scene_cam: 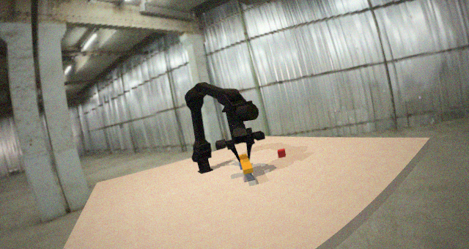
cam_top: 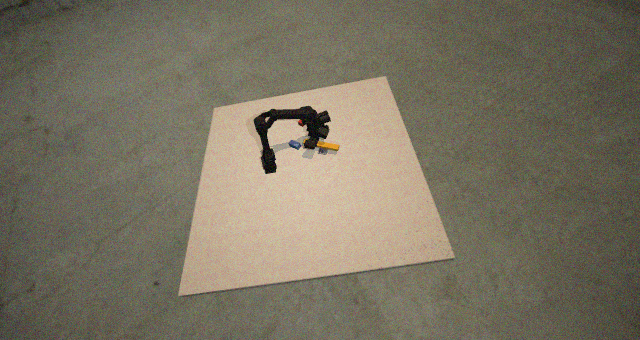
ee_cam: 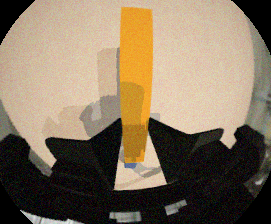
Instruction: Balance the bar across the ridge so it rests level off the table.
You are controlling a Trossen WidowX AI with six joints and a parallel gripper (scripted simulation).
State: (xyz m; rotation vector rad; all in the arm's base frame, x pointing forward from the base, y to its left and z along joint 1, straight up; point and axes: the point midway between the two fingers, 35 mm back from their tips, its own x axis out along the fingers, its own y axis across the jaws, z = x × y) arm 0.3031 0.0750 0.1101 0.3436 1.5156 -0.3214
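gripper [cam_top: 310, 143] [scene_cam: 245, 159] [ee_cam: 134, 120] pinching the orange bar [cam_top: 328, 146] [scene_cam: 246, 165] [ee_cam: 136, 60] near one end, fingers standing partly apart, bar hanging above the pale table [cam_top: 310, 220] [scene_cam: 205, 212] [ee_cam: 201, 65], blue block [cam_top: 295, 144] [scene_cam: 240, 166] [ee_cam: 130, 165] sitting near that end

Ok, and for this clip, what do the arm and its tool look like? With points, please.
The arm [cam_top: 291, 114] [scene_cam: 198, 121] is plain black all over, with slim links and chunky joints. Its tool [cam_top: 311, 144] [scene_cam: 245, 160] [ee_cam: 134, 120] is black too, with two angular fingers that taper to narrow tips. I can't make out any cables or markings.
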